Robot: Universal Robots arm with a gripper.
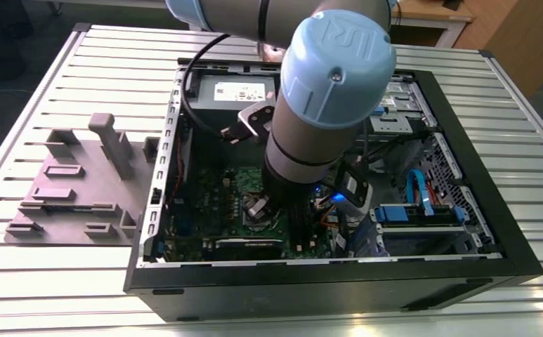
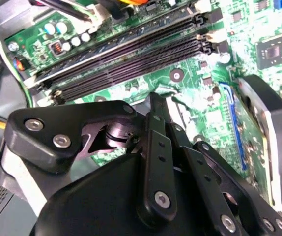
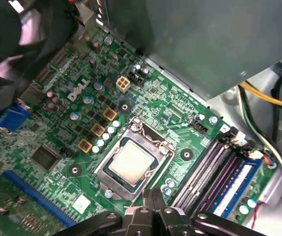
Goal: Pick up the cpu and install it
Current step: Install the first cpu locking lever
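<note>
From my console I see the arm (image 1: 332, 91) reaching down into the open computer case (image 1: 478, 175), which lies on its side on a slatted metal table (image 1: 65, 91). In the exterior view the gripper (image 1: 257, 208) hangs low over the green motherboard (image 1: 229, 189), near the middle of the case. A grey plastic holder (image 1: 74, 186) with upright blocks sits on the table just beside the case, on the exterior view's left.

In the first wrist view the cpu (image 3: 130, 162) lies flat inside the metal-framed socket (image 3: 133, 164) on the motherboard (image 3: 62, 147), its silvery top facing up and the frame running around it. The gripper (image 3: 152, 204) is just beside the near edge of the socket, with the fingertips (image 3: 146, 199) pressed together and nothing between them that I can make out. It is not touching the cpu. I cannot tell whether the tips touch the board or hover just above it.

To one side of the socket run the long dark memory slots (image 3: 207, 169), and one of them carries a blue memory stick (image 3: 234, 184). A yellow cable (image 3: 268, 98) curves past the corner of the board.

In the second wrist view the black gripper (image 2: 155, 110) linkages fill the foreground, the narrow fingers (image 2: 156, 105) drawn in to a single point above the green motherboard (image 2: 190, 73), with the memory slots (image 2: 131, 54) beyond them.
</note>
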